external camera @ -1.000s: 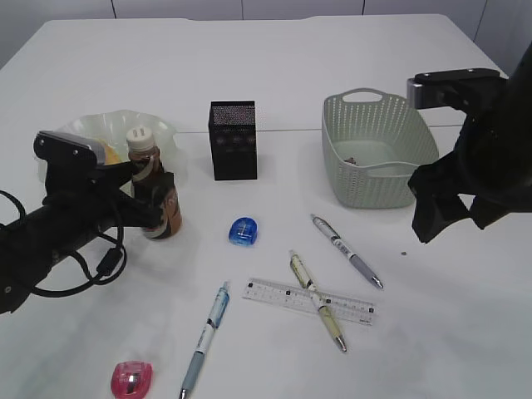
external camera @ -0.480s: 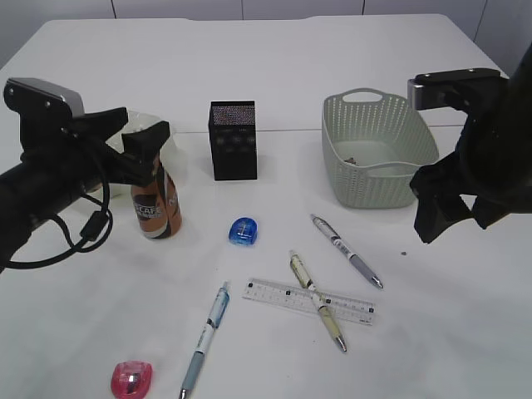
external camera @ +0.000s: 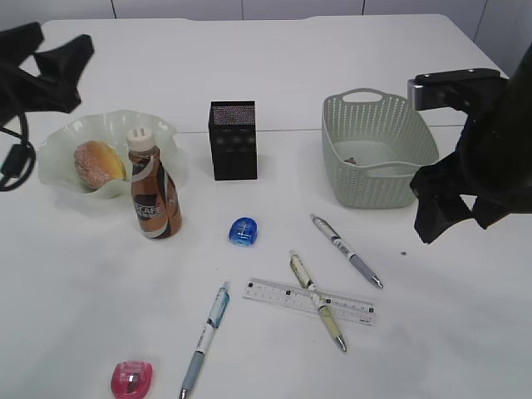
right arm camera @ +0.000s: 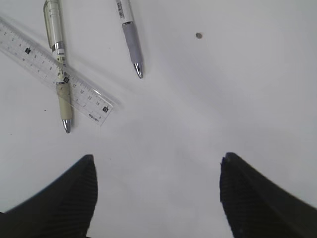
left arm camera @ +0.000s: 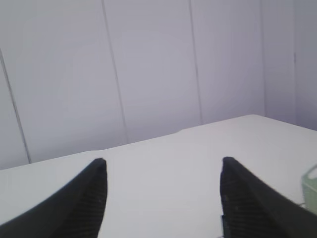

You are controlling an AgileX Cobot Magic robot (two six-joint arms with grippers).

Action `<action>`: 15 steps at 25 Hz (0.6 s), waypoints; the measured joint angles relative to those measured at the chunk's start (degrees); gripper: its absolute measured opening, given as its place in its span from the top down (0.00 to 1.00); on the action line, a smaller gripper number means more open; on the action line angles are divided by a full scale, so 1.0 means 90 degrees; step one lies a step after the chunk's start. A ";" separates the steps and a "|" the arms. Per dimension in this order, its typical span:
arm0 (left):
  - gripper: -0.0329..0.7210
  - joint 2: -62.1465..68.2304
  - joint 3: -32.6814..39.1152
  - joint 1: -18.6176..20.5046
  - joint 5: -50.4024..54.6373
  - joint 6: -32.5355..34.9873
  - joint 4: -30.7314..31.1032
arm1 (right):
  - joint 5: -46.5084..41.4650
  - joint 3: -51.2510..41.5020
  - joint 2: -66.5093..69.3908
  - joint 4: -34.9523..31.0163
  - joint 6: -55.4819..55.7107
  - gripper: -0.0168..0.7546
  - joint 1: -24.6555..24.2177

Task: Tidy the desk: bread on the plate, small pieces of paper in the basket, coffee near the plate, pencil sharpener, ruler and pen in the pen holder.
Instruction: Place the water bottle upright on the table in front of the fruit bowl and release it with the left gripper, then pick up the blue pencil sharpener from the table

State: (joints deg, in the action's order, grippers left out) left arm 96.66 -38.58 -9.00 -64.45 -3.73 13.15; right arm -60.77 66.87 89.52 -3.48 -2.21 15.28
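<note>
A bread bun lies in the wavy glass plate. A brown coffee bottle stands upright just in front of the plate. The black mesh pen holder stands at centre. A blue sharpener, a pink sharpener, a clear ruler and three pens lie on the table. The ruler and two pens show in the right wrist view. My left gripper is open, raised at far left. My right gripper is open and empty, right of the basket.
A pale green basket stands at right with small bits inside. A tiny dark speck lies on the table near my right gripper; it also shows in the right wrist view. The table's far edge meets a panelled wall.
My left gripper has let go of the coffee bottle and risen up and back to the far left. The bottle stays upright by the plate. The right arm has not moved.
</note>
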 joint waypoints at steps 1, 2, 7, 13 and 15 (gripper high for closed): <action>0.26 -0.0133 0.0000 0.0150 0.0107 -0.0062 0.0011 | 0.0000 0.0000 0.0000 0.0000 0.0000 0.25 0.0000; 0.27 -0.0271 0.0000 0.0357 0.0269 -0.0113 0.0011 | 0.0000 0.0000 0.0000 0.0000 0.0000 0.25 0.0000; 0.27 -0.0982 0.0038 0.0929 0.1806 -0.0196 0.0021 | 0.0000 0.0000 0.0000 0.0000 0.0000 0.25 0.0000; 0.27 -0.1838 0.0052 0.0988 0.4761 -0.0303 0.0021 | -0.0008 0.0000 0.0000 -0.0011 0.0000 0.25 0.0000; 0.28 -0.2132 0.0064 0.0988 0.5773 -0.0562 -0.0006 | -0.0026 0.0000 0.0000 -0.0034 0.0000 0.25 0.0000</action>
State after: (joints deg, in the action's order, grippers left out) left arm 77.47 -38.01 -0.10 -12.49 -8.78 13.10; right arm -61.00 66.87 89.52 -3.79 -2.21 15.28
